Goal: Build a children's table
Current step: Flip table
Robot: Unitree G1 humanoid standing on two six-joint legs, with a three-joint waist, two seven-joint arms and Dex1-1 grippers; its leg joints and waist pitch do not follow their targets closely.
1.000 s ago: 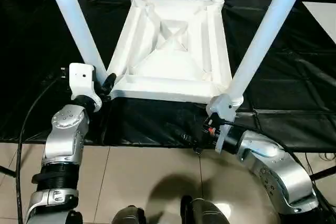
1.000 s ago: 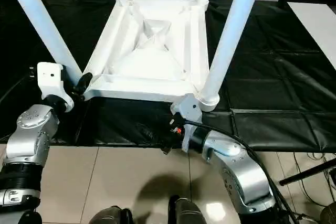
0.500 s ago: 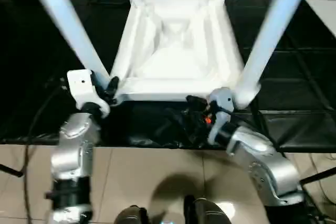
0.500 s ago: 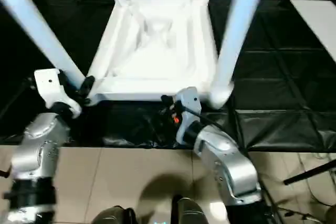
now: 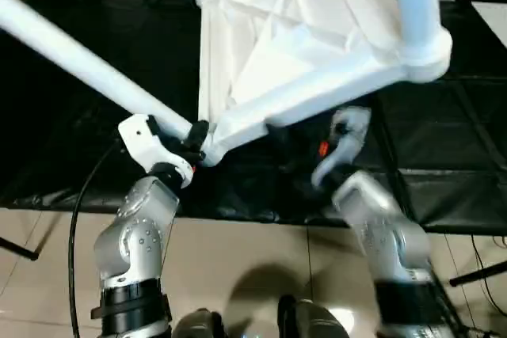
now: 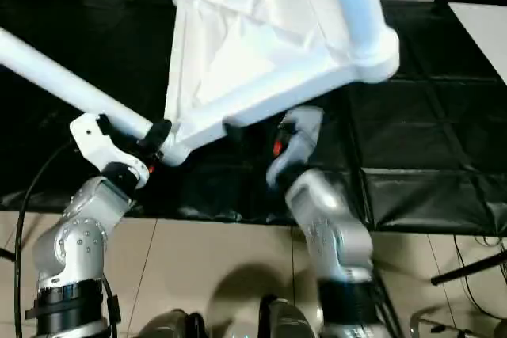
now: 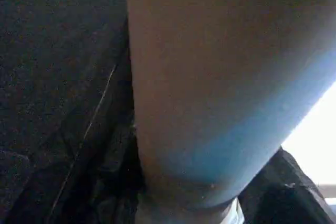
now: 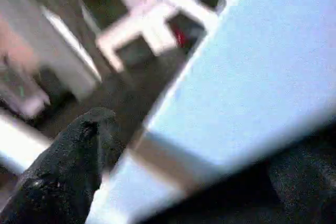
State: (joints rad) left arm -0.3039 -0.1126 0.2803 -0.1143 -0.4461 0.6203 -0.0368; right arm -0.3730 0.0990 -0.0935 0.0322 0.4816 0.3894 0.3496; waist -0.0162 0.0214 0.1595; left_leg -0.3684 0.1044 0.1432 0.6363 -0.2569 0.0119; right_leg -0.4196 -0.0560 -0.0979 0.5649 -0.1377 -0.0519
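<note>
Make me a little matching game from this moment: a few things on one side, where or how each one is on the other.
Things:
1. children's table
2. left gripper
3. right gripper
4. black sheet

States:
A. lies flat, covering the work surface
B. upside down and tilted, legs fitted
C. closed around the base of a leg
D. under the raised edge of the top

Pairs: 1-B, 2-C, 3-D, 4-A

The white plastic children's table (image 5: 301,45) tilts over the black sheet-covered work surface (image 5: 71,148), near-left corner lowest. The left gripper (image 5: 194,138) sits at that corner; the right gripper (image 5: 337,148) lies under the near edge.
</note>
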